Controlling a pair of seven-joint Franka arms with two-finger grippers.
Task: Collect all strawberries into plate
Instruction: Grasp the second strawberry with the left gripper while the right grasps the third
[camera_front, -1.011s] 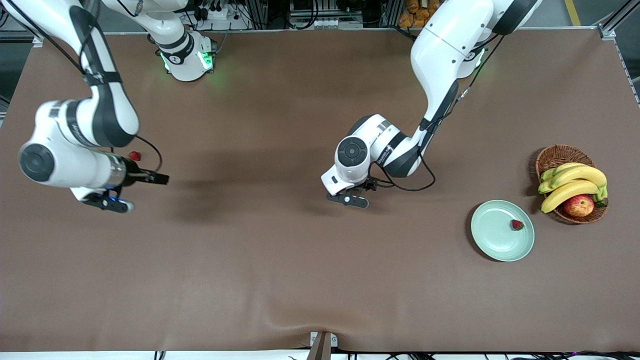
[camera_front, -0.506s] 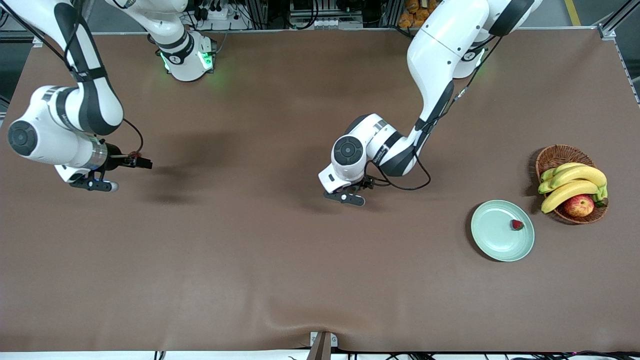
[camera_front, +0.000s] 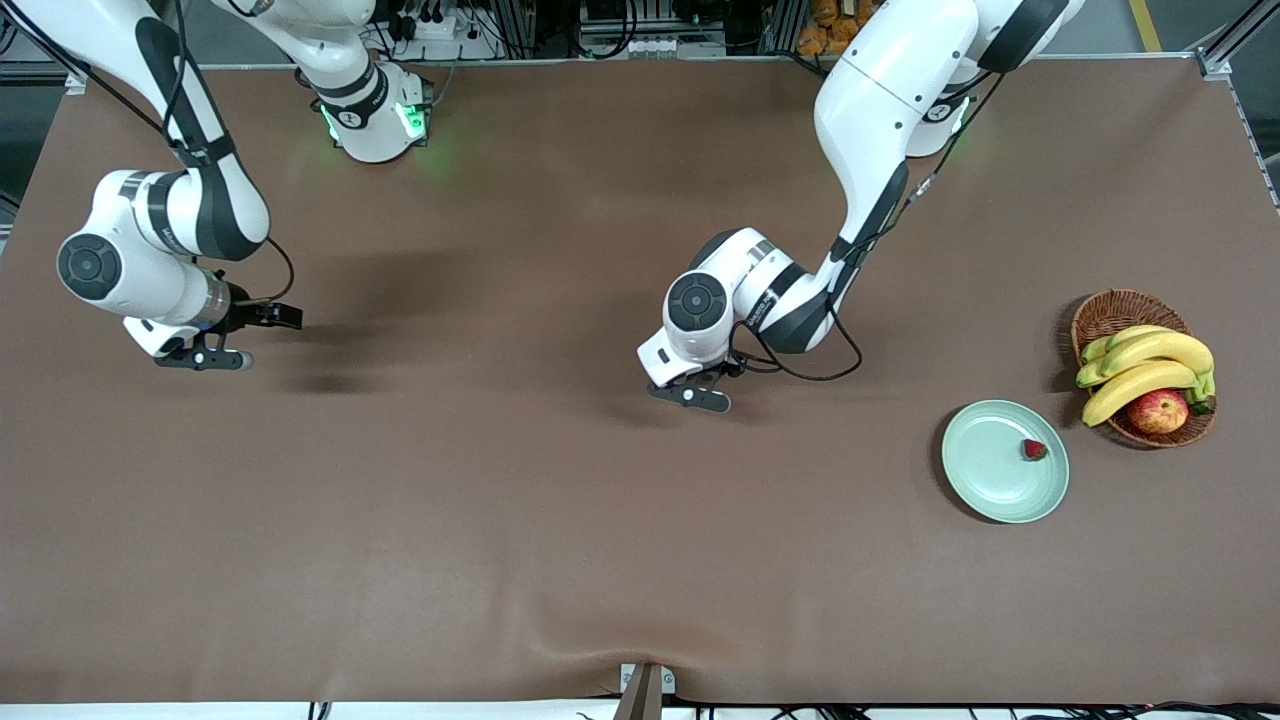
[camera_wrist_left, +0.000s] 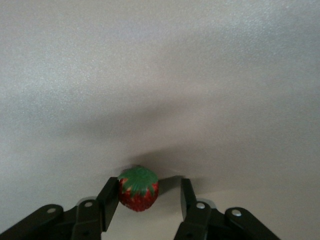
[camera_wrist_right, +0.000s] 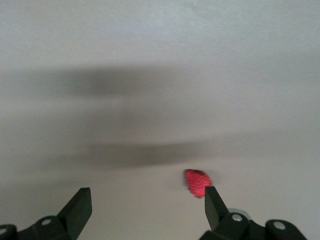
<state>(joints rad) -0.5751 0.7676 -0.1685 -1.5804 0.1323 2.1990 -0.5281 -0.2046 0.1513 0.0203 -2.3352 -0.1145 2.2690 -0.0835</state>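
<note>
We count three strawberries: one on plate (camera_front: 990, 470) near basket (camera_front: 1120, 310); one (camera_wrist_left: 138, 188) between left gripper (camera_wrist_left: 145, 200) fingers, spread, touching one; one (camera_wrist_right: 198, 182) by right gripper (camera_wrist_right: 145, 207), fingers wide apart.

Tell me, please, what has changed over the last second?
The right gripper moved toward its arm's end of the table, reaching a small red strawberry, now beside one finger. The left gripper barely shifted, open around another strawberry. The pale mint-green round plate and its strawberry stayed.
</note>
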